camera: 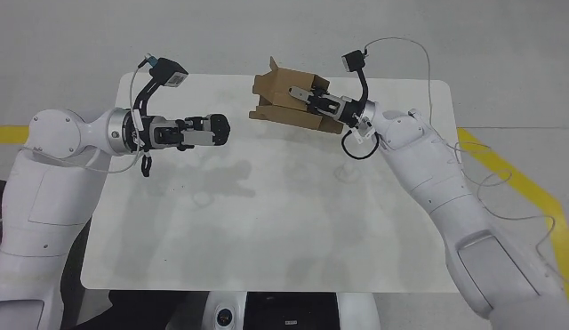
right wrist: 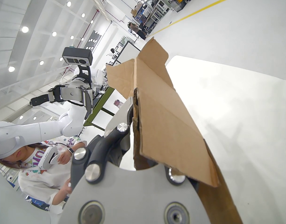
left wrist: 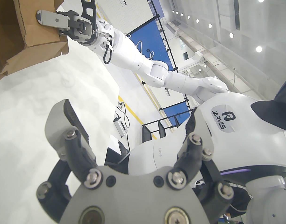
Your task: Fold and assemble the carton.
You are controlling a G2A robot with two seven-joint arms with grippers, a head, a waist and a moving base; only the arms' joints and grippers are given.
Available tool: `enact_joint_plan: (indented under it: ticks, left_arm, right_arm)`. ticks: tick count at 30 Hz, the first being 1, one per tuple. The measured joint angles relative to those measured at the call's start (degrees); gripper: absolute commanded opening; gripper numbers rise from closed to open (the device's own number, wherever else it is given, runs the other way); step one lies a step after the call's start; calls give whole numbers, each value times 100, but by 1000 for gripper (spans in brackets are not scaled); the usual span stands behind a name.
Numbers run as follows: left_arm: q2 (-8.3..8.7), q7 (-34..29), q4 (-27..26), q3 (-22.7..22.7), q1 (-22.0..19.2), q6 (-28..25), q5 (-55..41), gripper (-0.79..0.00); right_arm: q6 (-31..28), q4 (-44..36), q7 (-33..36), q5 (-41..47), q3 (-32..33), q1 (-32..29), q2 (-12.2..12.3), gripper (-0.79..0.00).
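Carton of brown corrugated cardboard, half-formed with flaps splayed, at the far edge of the smooth white tabletop, left tool near it, ribbed black pads spread wide and empty, right tool with flat grey metal fingers clamped on a carton wall

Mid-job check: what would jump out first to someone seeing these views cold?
First, the brown corrugated cardboard carton, half opened with its flaps splayed, at the far edge of the white table. The right gripper is clamped on one of its walls. The left gripper hangs open above the table beside the carton, apart from it.
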Motion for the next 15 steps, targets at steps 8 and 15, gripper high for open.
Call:
enact_joint_plan:
  ticks: [8,15]
  left_arm:
    - [0,0,-1,0,0,1,-2,0]
    - [2,115,-59,2,72,108,60,0]
  right_arm:
    - [0,0,0,0,0,0,0,-785]
    - [102,-85,-11,-100,6,-62,15,-785]
